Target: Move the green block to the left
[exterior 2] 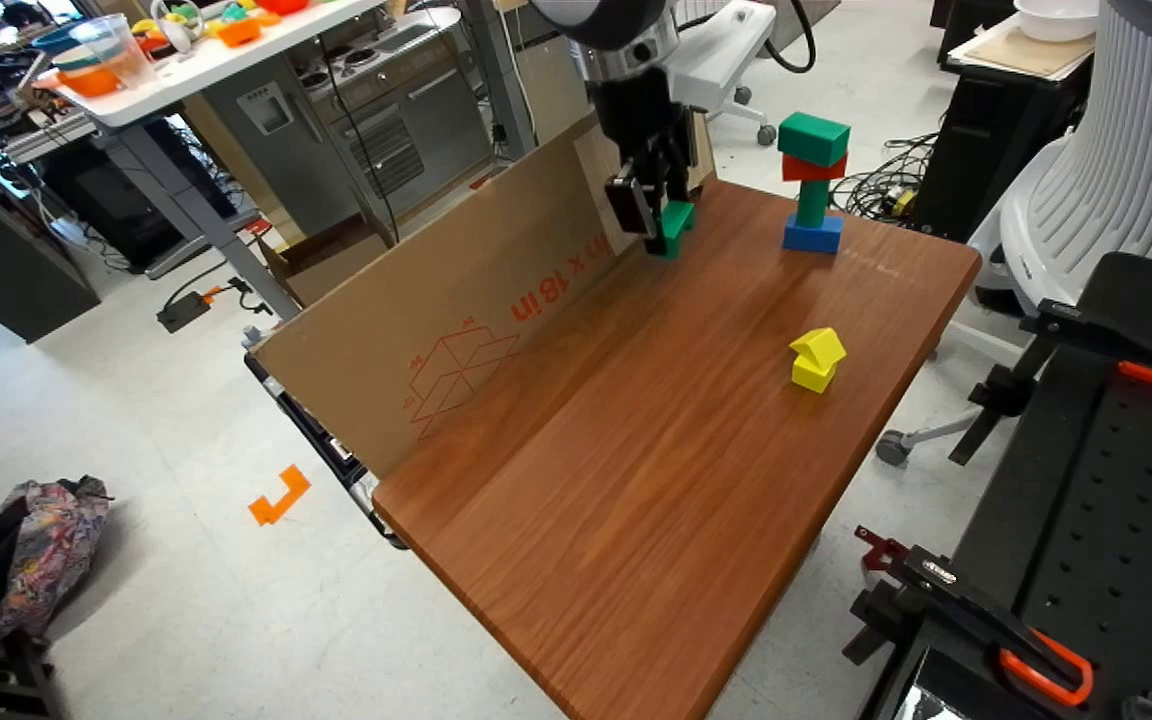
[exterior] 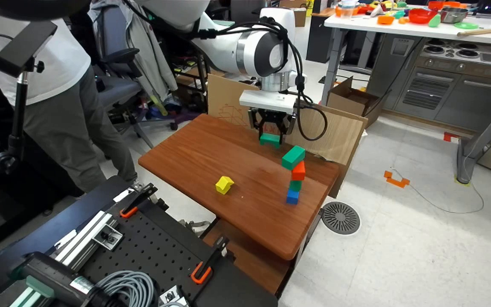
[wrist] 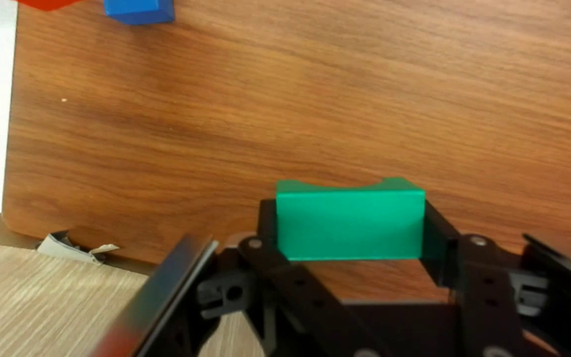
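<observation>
Stack [exterior 2: 812, 192]: we count two greens [exterior 2: 814, 140], one red block [exterior 2: 814, 168], one blue block [exterior 2: 812, 236]
Yellow blocks [exterior 2: 821, 349]: two
Green block [wrist: 350, 225]: one, bright lil arch, lower middle of wrist view
Hand [wrist: 350, 231]: pinching that arch

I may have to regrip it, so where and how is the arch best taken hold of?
Take the arch by its short ends, coming from above, as the hand holds it. The ends look flat and opposite, while a notch opening downward cuts the long side, probably leaving less to clamp.

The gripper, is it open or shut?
The gripper is shut on the arched green block: the wrist view shows a finger against each end.
</observation>
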Robot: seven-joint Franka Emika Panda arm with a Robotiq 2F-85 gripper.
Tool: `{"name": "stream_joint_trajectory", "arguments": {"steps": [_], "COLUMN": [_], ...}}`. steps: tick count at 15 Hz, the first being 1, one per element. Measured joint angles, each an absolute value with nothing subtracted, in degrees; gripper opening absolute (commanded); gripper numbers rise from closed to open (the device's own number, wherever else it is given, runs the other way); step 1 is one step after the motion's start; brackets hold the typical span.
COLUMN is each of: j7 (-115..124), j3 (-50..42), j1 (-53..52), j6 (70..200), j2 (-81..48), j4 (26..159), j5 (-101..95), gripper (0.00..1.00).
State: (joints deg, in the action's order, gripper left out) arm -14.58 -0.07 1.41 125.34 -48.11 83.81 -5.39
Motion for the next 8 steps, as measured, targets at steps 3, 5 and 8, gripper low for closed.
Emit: {"name": "stream_joint_trajectory", "arguments": {"steps": [3, 5, 8], "j7": [-13.95, -12.43, -8.0], "j3": [0.77, 1.37, 2.08], "j1": [0.62, -0.28, -2.31], "j6": [125.24, 125.31, 126.22], "j2": [-45.27, -43.79, -42.17], "j4": [88.07, 91.52, 96.77], "j5": [-5.37, -5.33, -5.28], "gripper": [0.41, 0.41, 0.41]}}
